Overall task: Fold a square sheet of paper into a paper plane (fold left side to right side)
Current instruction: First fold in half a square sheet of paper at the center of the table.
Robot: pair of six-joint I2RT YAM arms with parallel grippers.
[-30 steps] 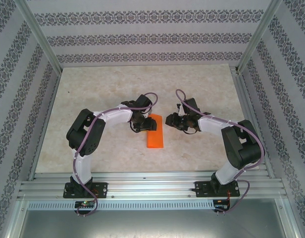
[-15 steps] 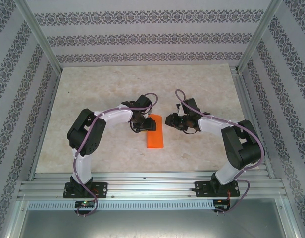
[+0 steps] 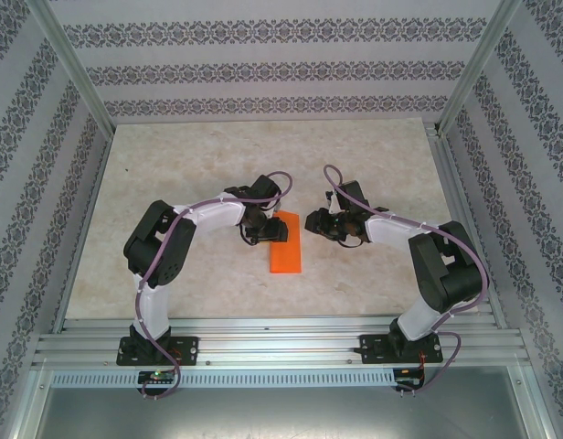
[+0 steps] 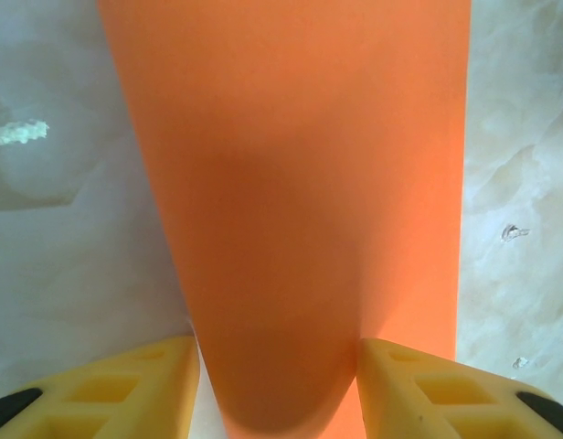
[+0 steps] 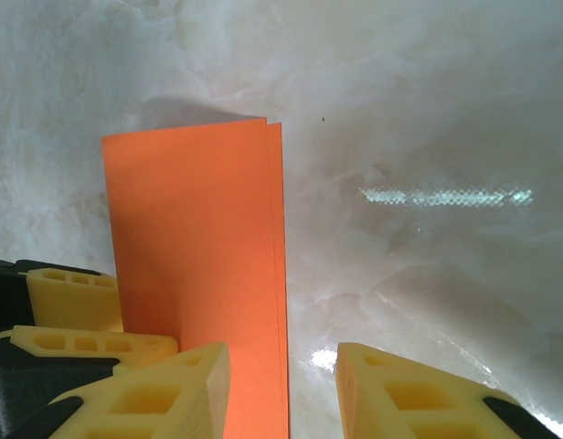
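Open table point(image 3: 190, 165) around the paper point(image 3: 287, 256) (left hand point(image 3: 261, 233) over its end)

We see a pale marbled tabletop point(image 3: 190, 183), glossy, w/ a bright light streak point(image 5: 446, 195) at 3 o'clock in the right wrist view. Wallpapered walls point(image 3: 263, 64), grey floral bands on white, close it in at 9, 12 & 3. Alu posts point(image 3: 73, 69) rise at 11 & 1. Alu rails point(image 3: 281, 340) run across 6.
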